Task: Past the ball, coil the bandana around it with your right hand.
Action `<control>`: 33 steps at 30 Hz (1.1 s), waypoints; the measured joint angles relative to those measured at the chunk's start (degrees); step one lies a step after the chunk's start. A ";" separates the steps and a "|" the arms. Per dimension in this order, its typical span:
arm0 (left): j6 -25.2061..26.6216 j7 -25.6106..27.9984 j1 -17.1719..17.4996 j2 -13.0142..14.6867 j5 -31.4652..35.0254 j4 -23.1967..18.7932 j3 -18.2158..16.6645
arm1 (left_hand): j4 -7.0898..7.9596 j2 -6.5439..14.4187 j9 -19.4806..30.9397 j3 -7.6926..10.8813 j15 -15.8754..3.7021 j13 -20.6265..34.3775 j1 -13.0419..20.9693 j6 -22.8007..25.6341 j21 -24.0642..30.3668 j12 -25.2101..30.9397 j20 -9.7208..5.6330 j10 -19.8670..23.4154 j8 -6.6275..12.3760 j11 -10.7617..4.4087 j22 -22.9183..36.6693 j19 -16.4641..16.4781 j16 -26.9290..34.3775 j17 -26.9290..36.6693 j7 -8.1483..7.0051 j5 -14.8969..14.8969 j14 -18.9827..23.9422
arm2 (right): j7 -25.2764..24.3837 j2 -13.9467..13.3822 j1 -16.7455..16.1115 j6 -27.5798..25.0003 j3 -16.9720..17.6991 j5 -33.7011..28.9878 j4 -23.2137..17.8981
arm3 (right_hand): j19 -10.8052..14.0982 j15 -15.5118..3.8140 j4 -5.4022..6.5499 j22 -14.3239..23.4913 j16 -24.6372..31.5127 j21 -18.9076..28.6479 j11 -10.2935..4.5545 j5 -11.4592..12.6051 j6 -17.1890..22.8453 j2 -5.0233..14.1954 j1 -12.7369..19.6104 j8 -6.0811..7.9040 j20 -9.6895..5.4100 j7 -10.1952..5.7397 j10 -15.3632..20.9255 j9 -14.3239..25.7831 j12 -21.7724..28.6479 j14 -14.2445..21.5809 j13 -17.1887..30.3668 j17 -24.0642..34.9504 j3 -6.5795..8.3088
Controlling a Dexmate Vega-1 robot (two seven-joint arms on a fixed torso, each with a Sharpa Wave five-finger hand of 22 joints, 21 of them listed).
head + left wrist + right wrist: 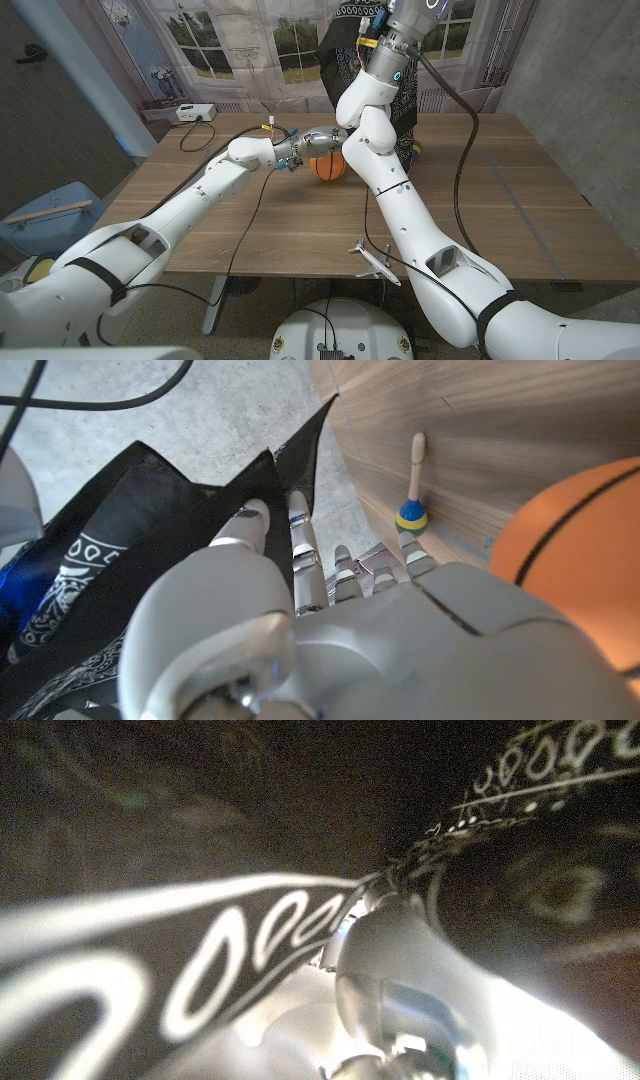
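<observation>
An orange basketball (328, 167) sits on the wooden table (520, 200) toward its far edge; its side also shows close by (590, 580). My left hand (296, 148) hovers just above the ball with its fingers (300, 550) stretched out, holding nothing, their tips near the black cloth. My right arm rises steeply past the ball, and my right hand (412, 8) is at the picture's top edge. The black bandana (345, 60) with white paisley print hangs from it behind the ball. It shows close up (250, 940), draped over that hand, and hanging (120, 560).
A small white toy plane (372, 262) lies near the table's front edge. A small maraca with green, yellow and blue bands lies at the far edge, right of the ball. A white box (190, 113) with cables sits at the back left.
</observation>
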 measured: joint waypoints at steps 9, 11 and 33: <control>-1.55 0.20 0.43 -1.98 -2.90 2.02 -1.29 | -0.35 0.25 4.26 3.60 -1.47 0.00 5.24 8.97 1.54 0.22 -1.82 5.16 5.13 -2.31 -0.23 4.24 0.44 0.00 -1.86 0.09 5.33 | 0.00 0.50 0.02 0.44 0.99 -0.46 0.73 | 0.00 0.00 0.09 0.00 0.00 0.00 0.00 -0.02 0.00 -0.09 -0.09 0.00 0.00 0.00 0.00 -0.17 0.00 0.00 -0.28 0.27 0.09; -1.67 0.62 0.71 -2.16 -3.25 2.02 -1.59 | 0.10 0.40 5.63 4.07 -1.80 0.10 5.39 8.63 1.87 0.22 -2.25 5.16 5.62 -2.31 -0.13 4.66 0.44 0.05 -1.88 0.60 6.04 | 0.00 0.51 0.12 0.45 1.15 -0.46 0.99 | 0.00 0.00 0.09 0.00 0.00 0.00 0.00 -0.06 0.00 -0.09 -0.09 0.00 0.00 0.00 0.00 -0.17 0.00 0.00 -0.28 0.28 0.09; 2.54 15.44 5.25 6.06 4.04 -16.80 -3.86 | 9.07 0.47 43.60 8.71 -8.15 11.22 -0.02 -5.82 15.35 9.24 -10.55 13.03 31.37 -6.95 6.01 12.51 3.82 8.73 -3.28 24.50 18.52 | 0.00 2.04 0.58 1.80 6.27 -0.73 5.00 | 0.00 -0.21 0.07 0.00 -0.83 0.00 0.00 0.28 -0.03 -0.23 -0.22 0.99 0.00 -0.03 0.00 -0.47 0.00 0.21 -0.27 0.81 0.07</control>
